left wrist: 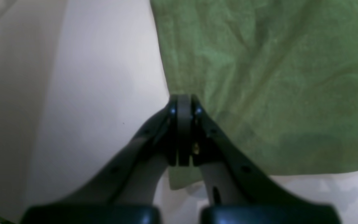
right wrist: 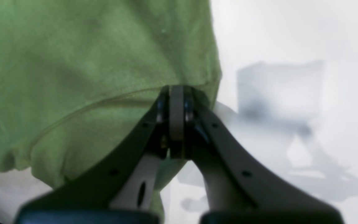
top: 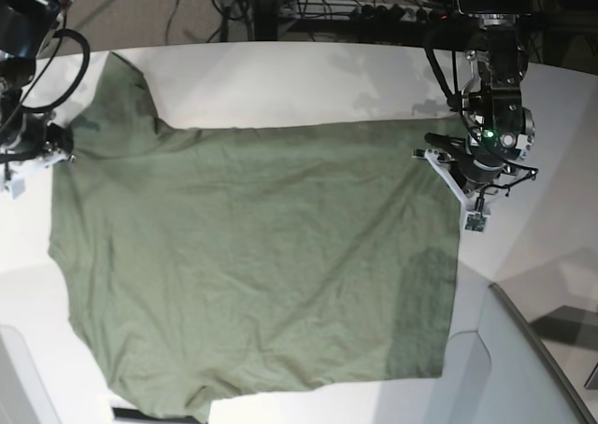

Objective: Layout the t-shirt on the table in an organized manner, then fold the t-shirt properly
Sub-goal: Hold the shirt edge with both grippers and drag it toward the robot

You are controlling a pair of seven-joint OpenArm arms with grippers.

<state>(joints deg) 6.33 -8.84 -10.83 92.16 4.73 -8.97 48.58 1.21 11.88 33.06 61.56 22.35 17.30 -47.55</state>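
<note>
T-shirt point(top: 252, 265) lies spread flat on table point(top: 280, 78), mostly smooth w/ light wrinkles. Left gripper point(left wrist: 183, 102) jaws pressed together, pinching the shirt's edge at the base view's right side. Right gripper point(right wrist: 176, 93) likewise clamped on a seamed edge at that view's left side.

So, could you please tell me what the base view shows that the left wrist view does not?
Only the base view shows the whole t-shirt spread over the table, both arms, and the right gripper at one edge, opposite the left one. Only the left wrist view shows the left gripper close up, jaws shut on the shirt's edge near a corner. Both show the green cloth, white tabletop and left gripper at the shirt's edge.
</note>
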